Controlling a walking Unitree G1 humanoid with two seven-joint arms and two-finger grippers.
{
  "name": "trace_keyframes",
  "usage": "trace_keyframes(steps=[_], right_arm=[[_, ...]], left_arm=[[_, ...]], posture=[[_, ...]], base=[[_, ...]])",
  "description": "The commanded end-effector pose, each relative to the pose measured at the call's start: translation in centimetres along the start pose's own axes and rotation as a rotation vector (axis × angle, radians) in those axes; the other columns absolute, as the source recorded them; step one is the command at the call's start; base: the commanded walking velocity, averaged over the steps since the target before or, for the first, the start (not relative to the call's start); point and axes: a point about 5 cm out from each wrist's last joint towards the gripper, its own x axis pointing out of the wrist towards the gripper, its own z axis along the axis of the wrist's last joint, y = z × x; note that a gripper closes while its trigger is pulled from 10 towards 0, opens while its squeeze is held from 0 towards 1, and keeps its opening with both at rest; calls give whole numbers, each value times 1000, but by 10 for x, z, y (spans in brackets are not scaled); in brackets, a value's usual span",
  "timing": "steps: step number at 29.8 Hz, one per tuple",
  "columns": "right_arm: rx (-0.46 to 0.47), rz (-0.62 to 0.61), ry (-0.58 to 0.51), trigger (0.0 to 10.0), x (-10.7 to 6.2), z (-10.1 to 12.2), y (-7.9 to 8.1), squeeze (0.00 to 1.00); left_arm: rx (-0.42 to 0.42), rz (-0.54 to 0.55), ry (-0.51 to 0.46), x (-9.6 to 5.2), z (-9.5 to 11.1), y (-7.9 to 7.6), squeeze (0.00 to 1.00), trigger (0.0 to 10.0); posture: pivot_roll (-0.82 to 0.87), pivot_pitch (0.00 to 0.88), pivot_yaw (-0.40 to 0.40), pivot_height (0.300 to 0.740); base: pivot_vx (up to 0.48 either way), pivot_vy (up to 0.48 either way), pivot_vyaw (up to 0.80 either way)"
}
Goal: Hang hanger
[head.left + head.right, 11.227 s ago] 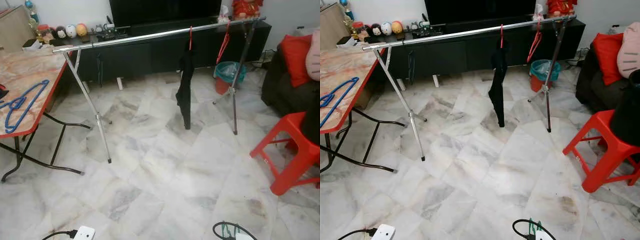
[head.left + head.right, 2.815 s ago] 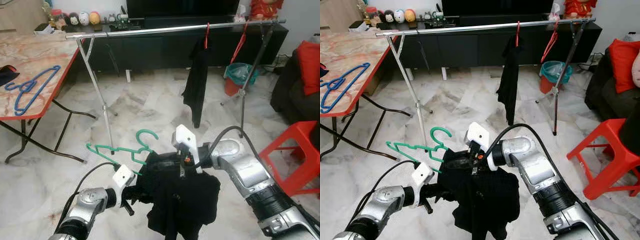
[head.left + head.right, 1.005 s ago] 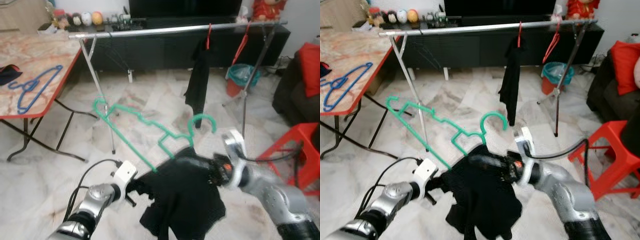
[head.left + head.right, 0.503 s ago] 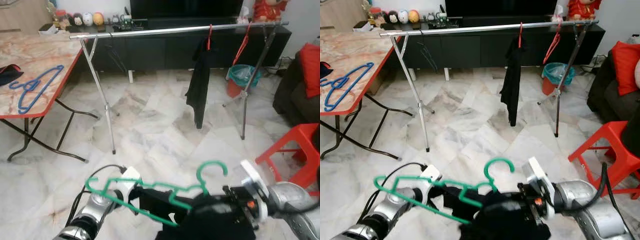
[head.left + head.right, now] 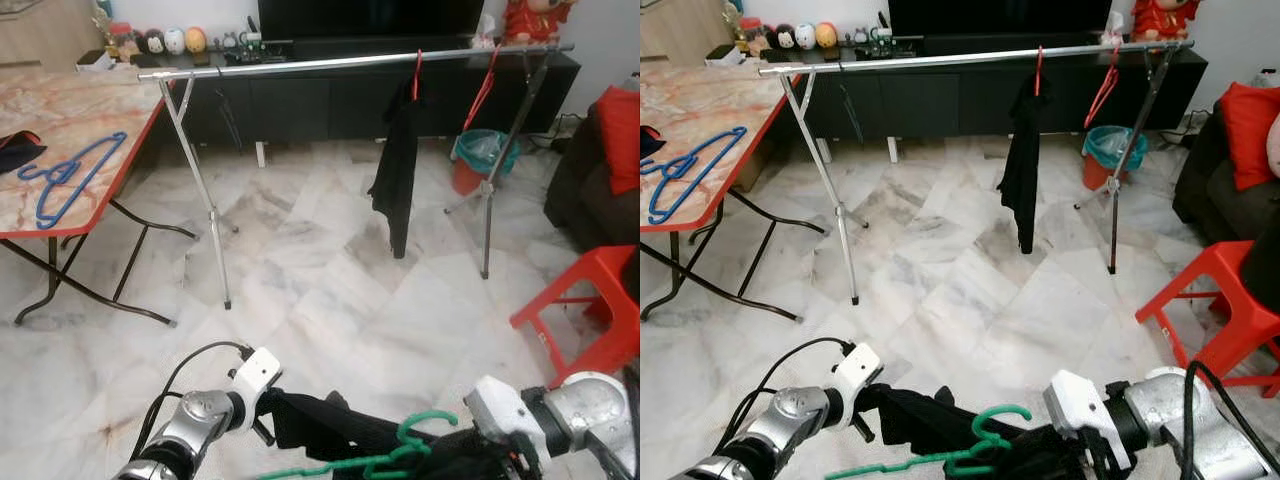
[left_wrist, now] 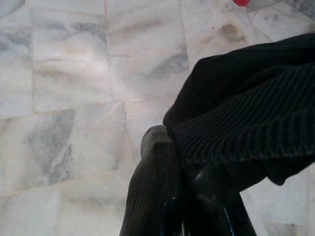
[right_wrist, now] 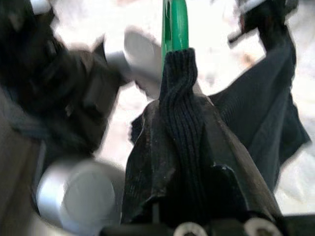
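Ahead, open rail [image 5: 300,64] beyond green hanger [image 5: 980,440]

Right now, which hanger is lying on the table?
The blue hanger, flat on the marble-patterned table. The red ones hang on the rail; the green hanger is with the grippers.

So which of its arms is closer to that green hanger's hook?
The right. Its end effector sits just beside the green hanger hook, gripping the black garment; the left end effector holds the cloth farther off.
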Motion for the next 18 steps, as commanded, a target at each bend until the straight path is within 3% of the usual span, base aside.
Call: trace_keyframes(steps=[1, 4, 9, 11, 14, 18], right_arm=[[8, 17, 185, 10000, -32, -11, 6, 0], [-20, 2, 352, 10000, -41, -25, 4, 0], [-37, -72, 379, 10000, -41, -27, -5, 0], [-95, -166, 456, 10000, -43, -32, -18, 0], [-129, -251, 481, 10000, -44, -34, -30, 0], [-159, -324, 457, 10000, -42, -31, -41, 0]], left_arm=[[-74, 274, 213, -42, -44, 48, 0, 10000], [-75, 278, 213, -42, -44, 48, 0, 10000], [-67, 281, 217, -41, -43, 48, 0, 10000], [-55, 282, 222, -41, -43, 48, 0, 10000], [-52, 282, 224, -41, -43, 48, 0, 10000], [-48, 277, 229, -40, -43, 47, 0, 10000]], posture=[[-21, 45, 46, 740], [-24, 45, 44, 740], [-23, 46, 42, 740], [-24, 46, 40, 740], [-26, 44, 39, 740], [-24, 44, 37, 740]], base=[[0, 0, 0], [0, 0, 0], [0, 0, 0], [0, 0, 0], [0, 0, 0], [0, 0, 0]])
